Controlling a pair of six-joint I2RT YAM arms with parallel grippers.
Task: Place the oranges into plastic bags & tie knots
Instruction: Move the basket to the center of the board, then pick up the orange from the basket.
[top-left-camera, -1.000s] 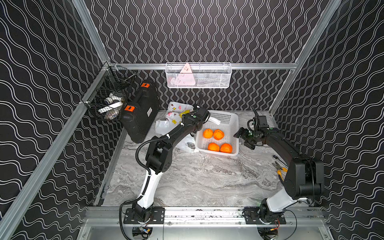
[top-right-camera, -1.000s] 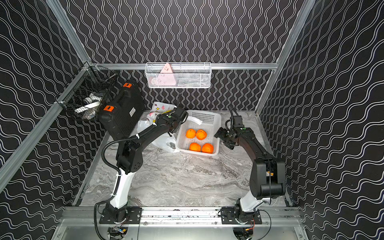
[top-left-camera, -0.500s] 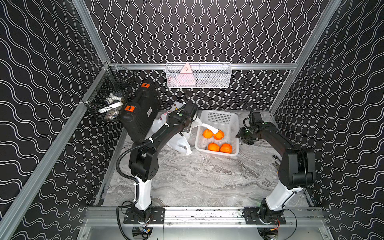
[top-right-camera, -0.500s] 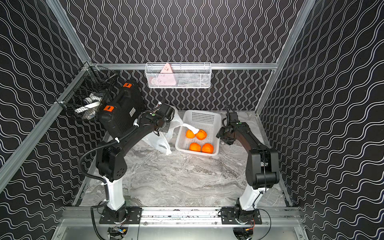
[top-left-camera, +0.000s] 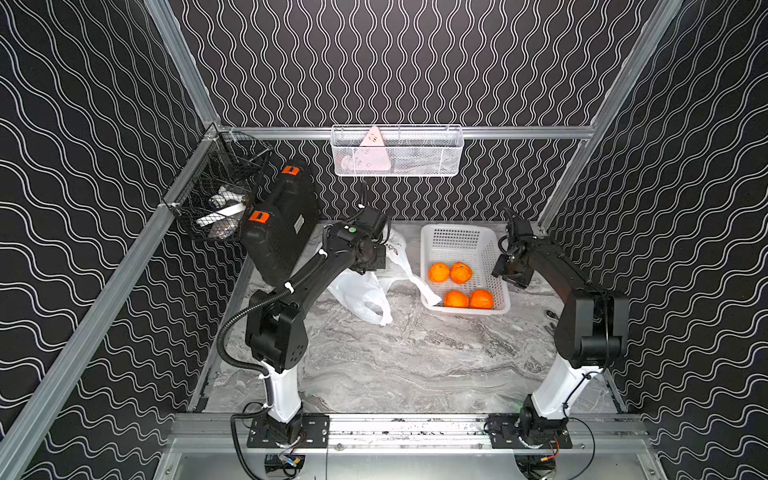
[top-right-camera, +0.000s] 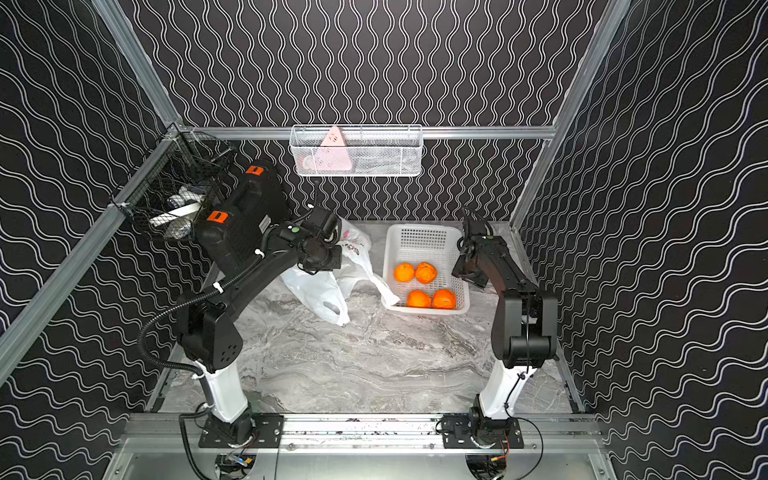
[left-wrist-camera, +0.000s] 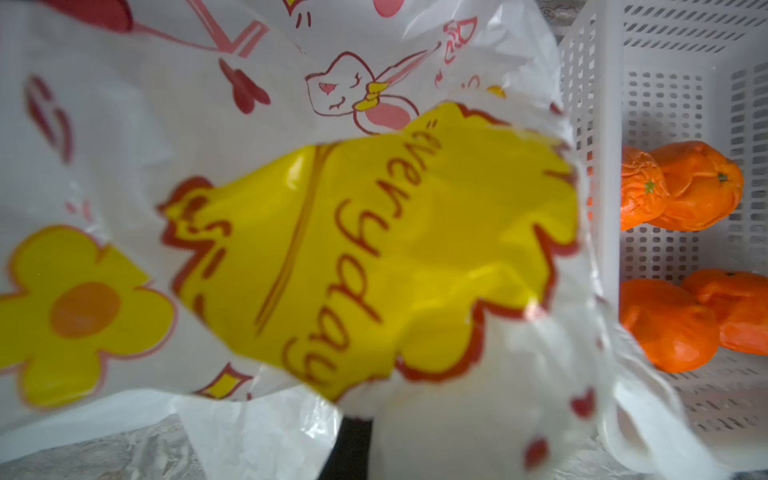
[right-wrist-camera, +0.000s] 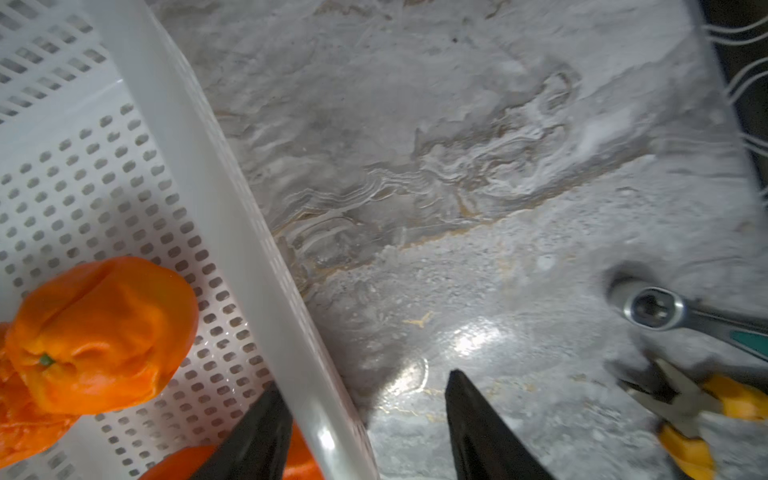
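Note:
Several oranges (top-left-camera: 439, 272) (top-right-camera: 404, 272) lie in a white perforated basket (top-left-camera: 457, 239), shown too in the wrist views as oranges (left-wrist-camera: 665, 324) (right-wrist-camera: 99, 332). The plastic bag (top-left-camera: 361, 293) (top-right-camera: 320, 291), white with a yellow print, lies crumpled left of the basket; one handle strip (top-left-camera: 428, 293) hangs over the basket's near left corner. My left gripper (top-left-camera: 370, 266) is shut on the bag's upper part. The bag (left-wrist-camera: 374, 232) fills the left wrist view and hides the fingers. My right gripper (top-left-camera: 509, 272) (right-wrist-camera: 365, 378) is open astride the basket's right wall (right-wrist-camera: 232, 232), holding nothing. No knots show.
A black case (top-left-camera: 282, 224) leans at the back left beside a black wire basket (top-left-camera: 216, 199). A white wire basket (top-left-camera: 397, 151) hangs on the back wall. A ratchet (right-wrist-camera: 652, 309) and yellow-handled pliers (right-wrist-camera: 685, 415) lie on the marble table right of the basket.
My left gripper has shut on the bag and drawn it a little toward me. The right gripper has narrowed and shifted a little to the right, as has the basket.

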